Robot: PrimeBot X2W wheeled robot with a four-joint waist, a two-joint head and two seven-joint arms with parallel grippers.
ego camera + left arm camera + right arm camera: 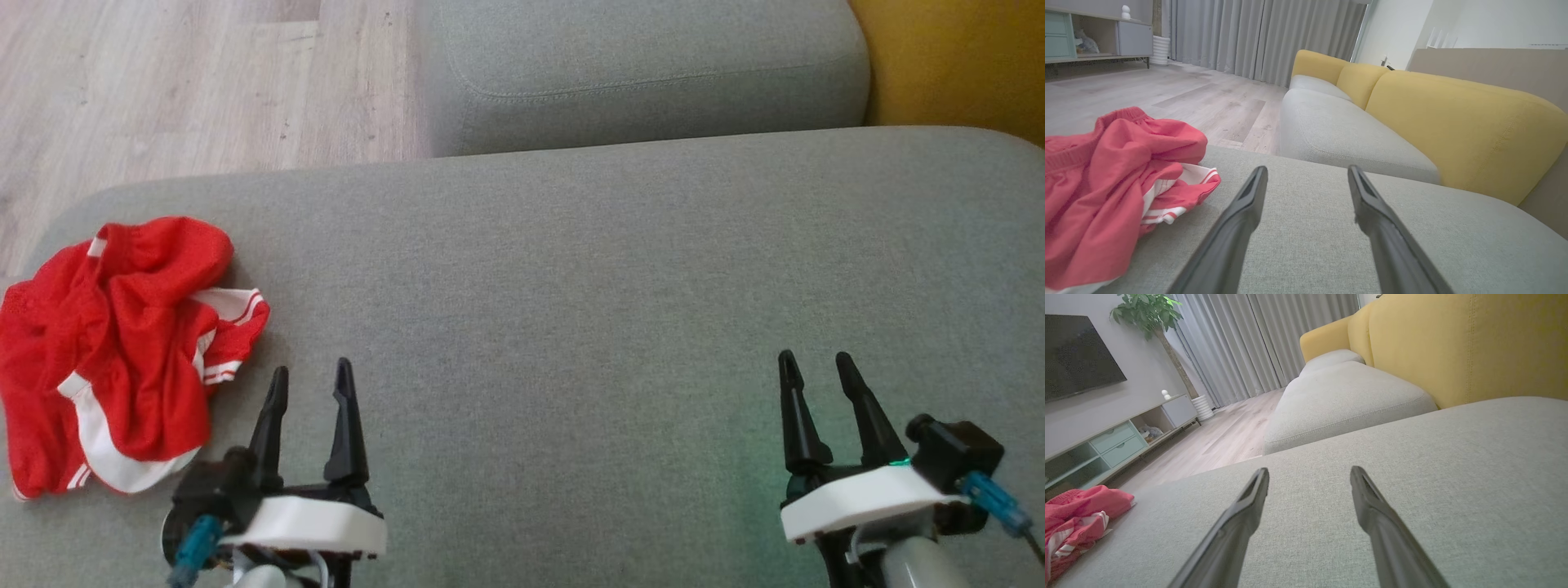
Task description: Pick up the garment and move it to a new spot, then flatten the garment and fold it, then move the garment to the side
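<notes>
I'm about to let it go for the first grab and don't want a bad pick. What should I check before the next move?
1. Jaws of the left gripper open, holding nothing: ok.
2. Jaws of the right gripper open, holding nothing: ok.
3. The red garment is in plain sight, crumpled at the left end of the cushion, nearer the left gripper: ok.
4. Garment apart from both grippers, nothing snagged: ok.
5. Bare cushion between the grippers to serve as a new spot: ok.
6. Garment lying wholly on the cushion, nothing hanging over its edge: cannot tell, since its left side runs out of the head view.
</notes>
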